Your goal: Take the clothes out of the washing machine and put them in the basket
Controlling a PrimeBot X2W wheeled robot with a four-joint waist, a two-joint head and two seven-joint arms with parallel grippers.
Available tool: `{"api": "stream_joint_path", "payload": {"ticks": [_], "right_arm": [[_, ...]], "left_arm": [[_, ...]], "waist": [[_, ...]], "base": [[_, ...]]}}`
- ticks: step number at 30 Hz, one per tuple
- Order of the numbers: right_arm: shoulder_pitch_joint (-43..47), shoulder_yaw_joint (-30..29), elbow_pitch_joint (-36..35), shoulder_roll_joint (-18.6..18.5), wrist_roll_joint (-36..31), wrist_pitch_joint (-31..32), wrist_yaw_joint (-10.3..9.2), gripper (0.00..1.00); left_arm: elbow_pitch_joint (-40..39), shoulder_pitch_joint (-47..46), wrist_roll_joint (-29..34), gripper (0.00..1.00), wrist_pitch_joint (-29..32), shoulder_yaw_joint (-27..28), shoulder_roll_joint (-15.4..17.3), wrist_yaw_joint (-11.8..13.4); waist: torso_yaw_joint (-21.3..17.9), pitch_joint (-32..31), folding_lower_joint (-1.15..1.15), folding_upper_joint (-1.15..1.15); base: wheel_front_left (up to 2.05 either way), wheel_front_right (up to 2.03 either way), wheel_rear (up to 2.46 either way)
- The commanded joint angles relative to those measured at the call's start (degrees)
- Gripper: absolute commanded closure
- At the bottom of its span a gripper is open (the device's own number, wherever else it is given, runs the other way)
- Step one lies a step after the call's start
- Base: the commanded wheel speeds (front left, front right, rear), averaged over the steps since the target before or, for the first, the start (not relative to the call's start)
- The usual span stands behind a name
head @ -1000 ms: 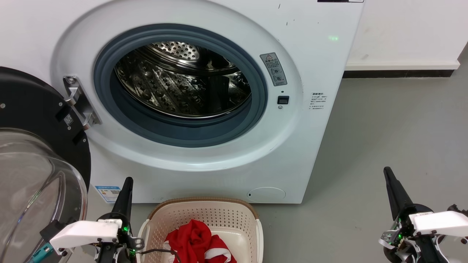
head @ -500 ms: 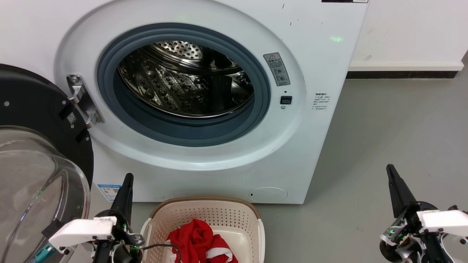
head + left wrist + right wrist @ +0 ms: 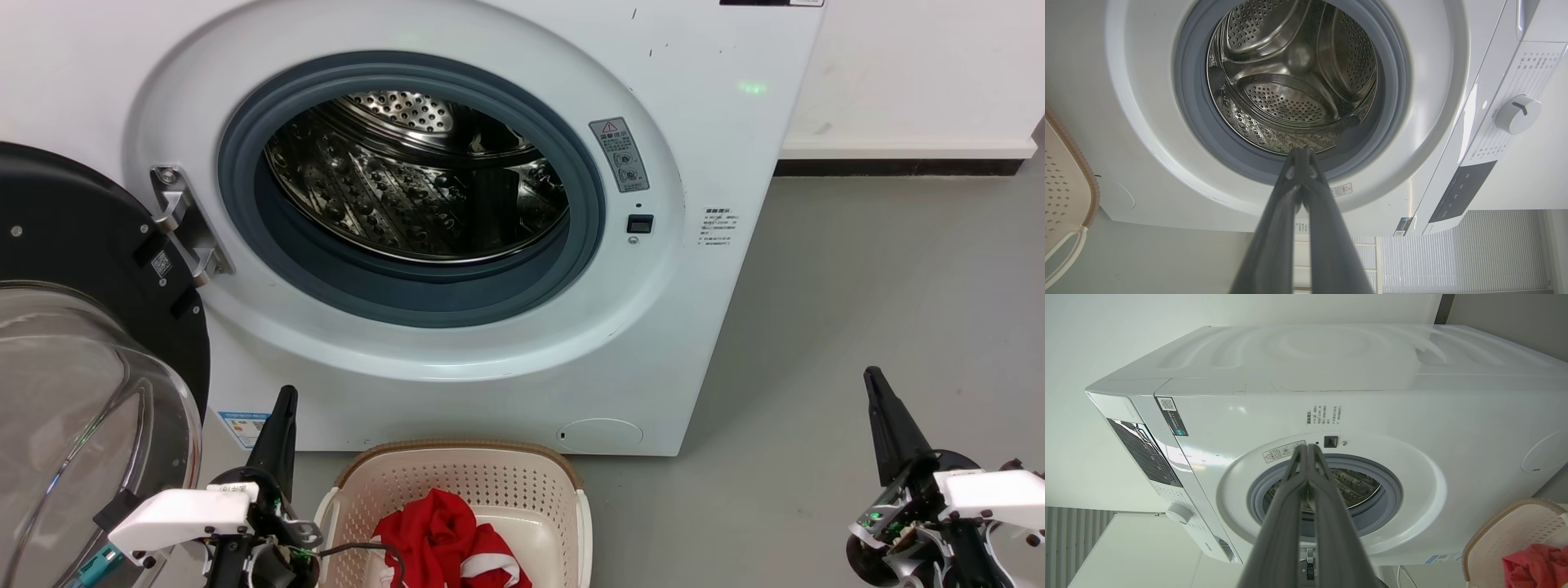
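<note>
**Red clothes lie in the basket; the drum shows bare steel.**

Head view: the clothes (image 3: 445,539), a crumpled red heap with white stripes, lie in the basket (image 3: 457,482) at bottom centre, just before the washing machine (image 3: 718,122). Its drum (image 3: 408,196) shows no cloth, and the door (image 3: 73,237) stands open at left. The left jaws, fingers (image 3: 278,433) pressed together, hold nothing at lower left beside the basket. The right jaws, fingers (image 3: 890,425) likewise clenched and empty, stand at lower right, well apart. Left wrist view: the clenched tips point at the drum, bare where seen. Right wrist view: red cloth peeks from the basket at lower right. The fabric looks light, limp and quick to snag; a raised fold atop the heap would likely give the surest pinch.
</note>
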Motion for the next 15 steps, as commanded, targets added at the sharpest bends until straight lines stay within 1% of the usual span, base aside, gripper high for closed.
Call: {"api": "stream_joint_path", "payload": {"ticks": [1,15], "right_arm": [[-0.7,-0.1,0.1,0.2,-0.2,0.1,-0.02,1.00],[-0.7,-0.4,0.1,0.4,-0.5,0.4,-0.02,1.00]], "left_arm": [[0.0,-0.4,-0.1,1.00,0.2,0.2,0.1,-0.2],[0.0,-0.3,-0.1,1.00,0.2,0.2,0.1,-0.2]], "waist": [[0.0,0.0,0.00,0.00],[0.0,0.0,0.00,0.00]], "base": [[0.00,0.00,0.00],[0.00,0.00,0.00]]}}
